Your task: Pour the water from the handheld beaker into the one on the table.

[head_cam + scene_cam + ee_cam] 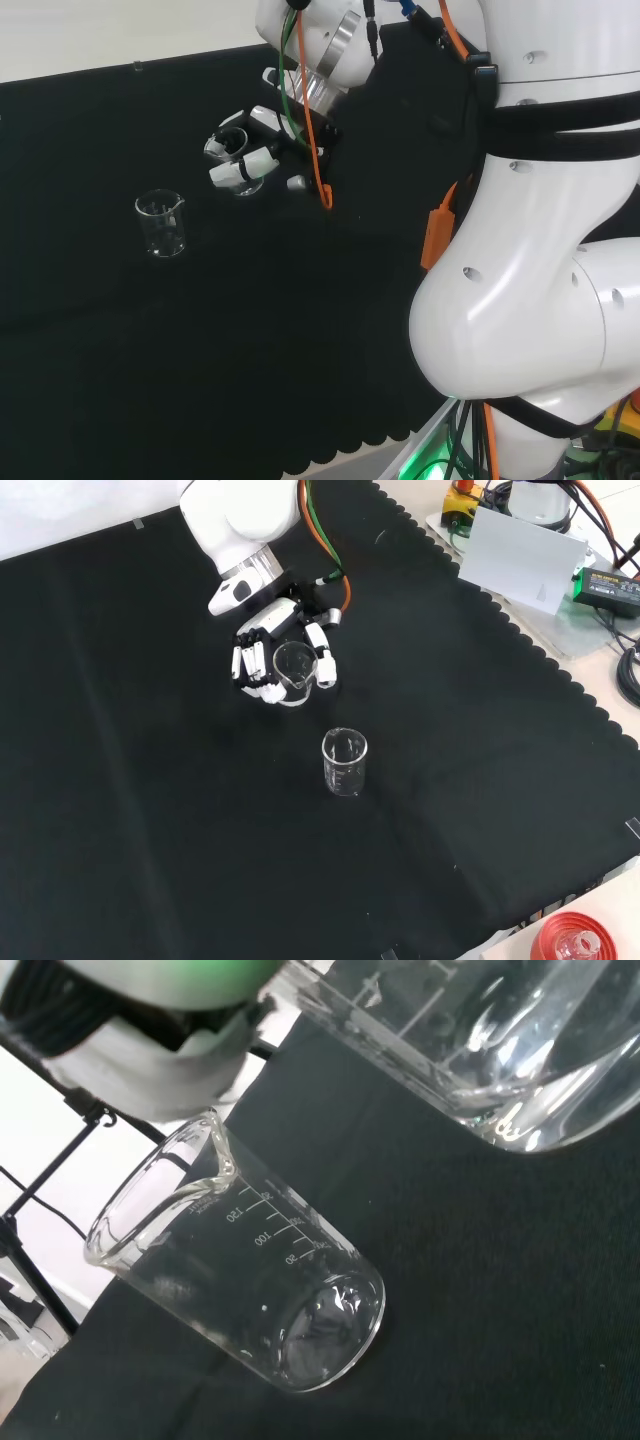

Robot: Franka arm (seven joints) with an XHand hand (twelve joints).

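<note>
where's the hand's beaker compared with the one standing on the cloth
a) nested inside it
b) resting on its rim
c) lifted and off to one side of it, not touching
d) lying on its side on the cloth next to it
c: in the front view the hand is curled round the held beaker, which hangs apart from the standing beaker, with bare black cloth between them.
</note>
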